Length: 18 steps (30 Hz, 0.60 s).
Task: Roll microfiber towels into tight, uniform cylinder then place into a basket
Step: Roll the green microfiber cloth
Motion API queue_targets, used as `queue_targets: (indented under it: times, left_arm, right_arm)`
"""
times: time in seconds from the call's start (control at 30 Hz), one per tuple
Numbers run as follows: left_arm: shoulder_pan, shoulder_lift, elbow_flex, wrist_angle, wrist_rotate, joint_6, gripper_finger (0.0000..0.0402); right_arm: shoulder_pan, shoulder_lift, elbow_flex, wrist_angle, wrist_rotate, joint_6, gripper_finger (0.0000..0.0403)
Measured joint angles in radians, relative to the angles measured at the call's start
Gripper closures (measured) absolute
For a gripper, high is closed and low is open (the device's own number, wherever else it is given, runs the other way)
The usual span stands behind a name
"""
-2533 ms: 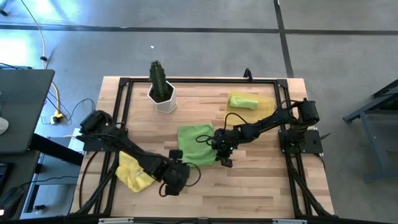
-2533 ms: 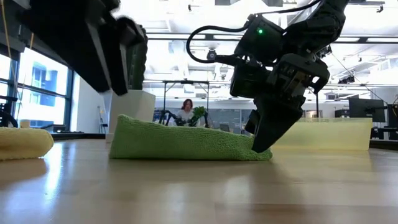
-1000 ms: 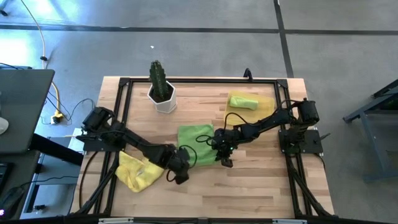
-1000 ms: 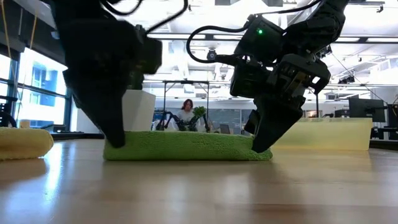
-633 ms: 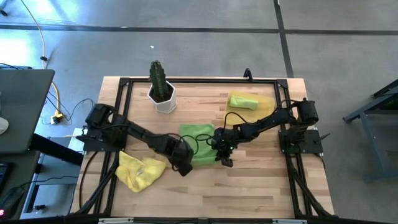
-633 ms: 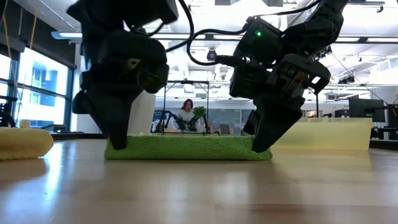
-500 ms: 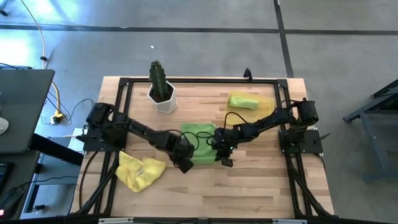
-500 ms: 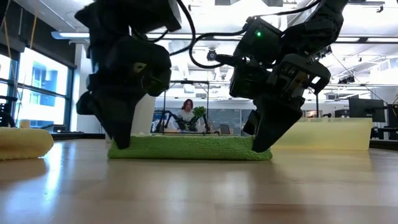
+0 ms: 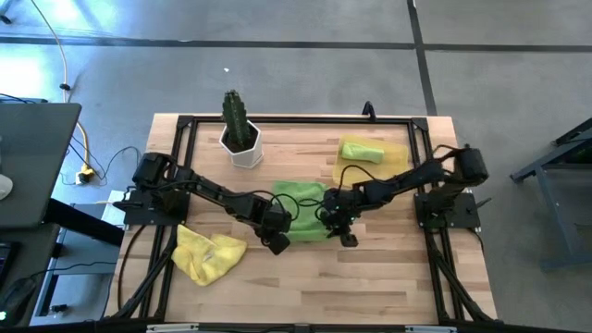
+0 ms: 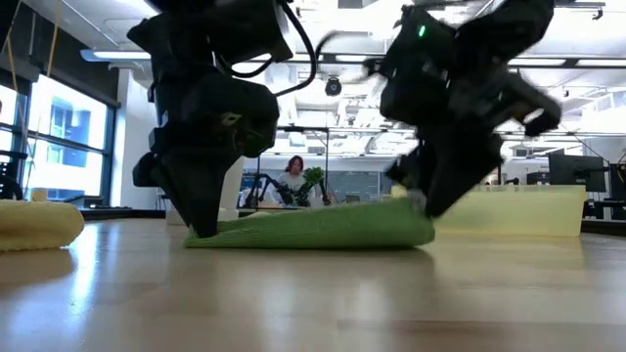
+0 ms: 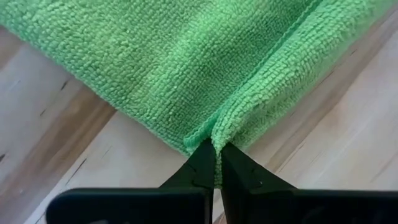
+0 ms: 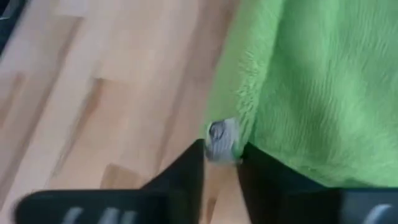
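Green towel (image 9: pixel 301 211) | left gripper (image 11: pixel 216 163) pinching its corner | right gripper (image 12: pixel 221 160) slightly parted at tagged edge, wrist-only detail

A white pot (image 9: pixel 245 147) with a green cactus (image 9: pixel 236 117) stands on the wooden table (image 9: pixel 388 277).

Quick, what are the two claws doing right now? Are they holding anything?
Left claw: closed, pinching the edge of the green towel on the table.
Right claw: at the same towel's other edge; can't tell if it's open or gripping.

no readable text, labels, numbers — none anywhere
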<state>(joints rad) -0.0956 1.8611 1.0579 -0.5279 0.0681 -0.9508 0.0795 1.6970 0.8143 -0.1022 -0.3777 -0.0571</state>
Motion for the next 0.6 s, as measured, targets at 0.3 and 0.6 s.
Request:
queue_targets:
  times: [0.3,0.6]
  left_arm:
    - [0.002,0.001,-0.002,0.009,-0.001,0.020,0.0401]
    - [0.003,0.003,-0.002,0.009,0.002,0.019,0.0401]
  right_arm:
    - [0.157,-0.053,0.002,0.039,0.057,-0.305,0.0220]
    - [0.333,-0.097,0.004,-0.092,0.785,-0.332,0.0242]
